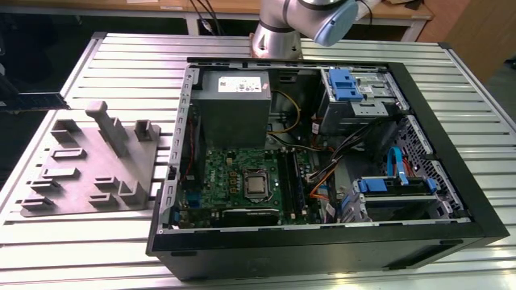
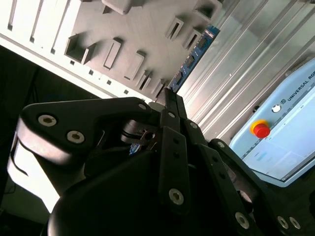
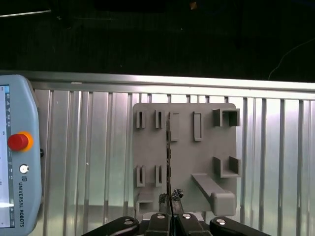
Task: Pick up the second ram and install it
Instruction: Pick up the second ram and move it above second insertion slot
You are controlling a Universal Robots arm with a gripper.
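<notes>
— Jaws?
— Closed on the second ram (image 3: 169,147), pinching it near the middle between the tips of the gripper (image 3: 170,198). Seen edge-on in the first wrist view, as a thin dark line.
— And in the second wrist view?
— Sticks straight out past the tips, dark, with a blue far end. Held in the air, apparently clear of everything below.
— Held over what?
— Over the grey fixture (image 3: 189,147), lying near the slatted table's (image 3: 98,167) edge at the exterior view's left, just beside the open computer case (image 1: 322,241). Well apart from the motherboard (image 1: 241,181) inside.
— Heavy?
— Probably not: thin as a card, likely very light. Stiff enough to hold straight from a grip near the middle, judging by the unbent line.
— Fragile?
— Likely so. Best pinched on the flat faces near the middle, as now, clear of the contact edge and the chips.
— Slippery?
— Smooth board, narrow grip, long overhang: probably prone to swivel under a sideways knock. Calls for a firm, square pinch.
</notes>
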